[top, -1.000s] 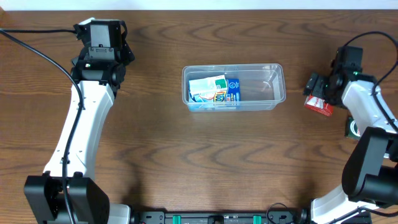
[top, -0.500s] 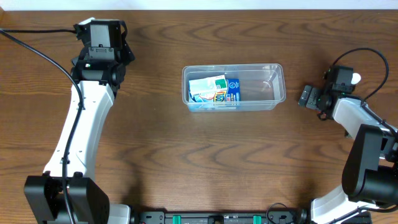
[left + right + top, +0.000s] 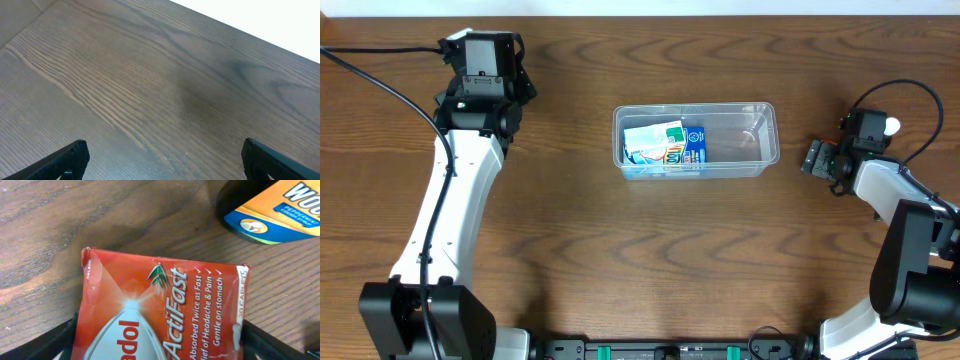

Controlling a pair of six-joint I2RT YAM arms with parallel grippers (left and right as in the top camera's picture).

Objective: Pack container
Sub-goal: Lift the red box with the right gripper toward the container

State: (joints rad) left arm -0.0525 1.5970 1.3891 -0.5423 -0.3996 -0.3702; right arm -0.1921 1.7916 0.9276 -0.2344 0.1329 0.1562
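The clear container (image 3: 695,107) sits mid-table with colourful small boxes (image 3: 665,145) in its left half; its right half holds nothing. To its right, my right gripper (image 3: 817,158) is down at the table. In the right wrist view a red ActiFast tablet box (image 3: 160,305) fills the gap of the right gripper (image 3: 159,345), and both dark fingers press its side edges. My left gripper (image 3: 483,45) rests far back left. It stands open (image 3: 165,160) over bare wood.
A dark object with an orange and blue label (image 3: 270,210) lies just beyond the red box. The table's far edge runs close behind the left gripper (image 3: 240,30). Cables trail from both arms.
The right gripper has come down over the red box, which now hides under it in the overhead view, and its fingers have drawn in against the box. The left arm is unchanged.
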